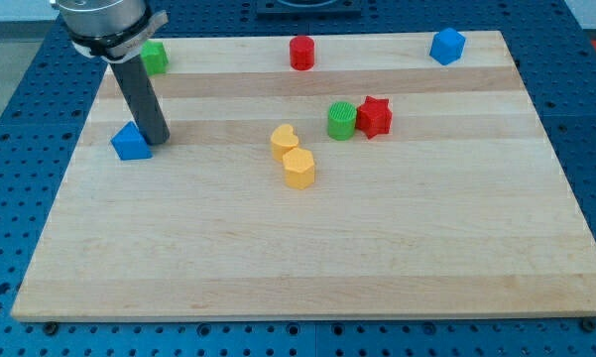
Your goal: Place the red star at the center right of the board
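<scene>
The red star [375,116] lies a little right of the board's middle, in the upper half, touching a green round block [342,120] on its left. My tip [157,139] rests on the board at the view's left, right beside a blue triangular block [131,143]. It is far to the left of the red star.
Two yellow blocks, a heart [285,139] and a hexagon [298,169], sit near the middle. A red cylinder [301,53] is at the top middle, a green block [155,57] at the top left, a blue block [446,46] at the top right. The wooden board [377,258] sits on a blue perforated table.
</scene>
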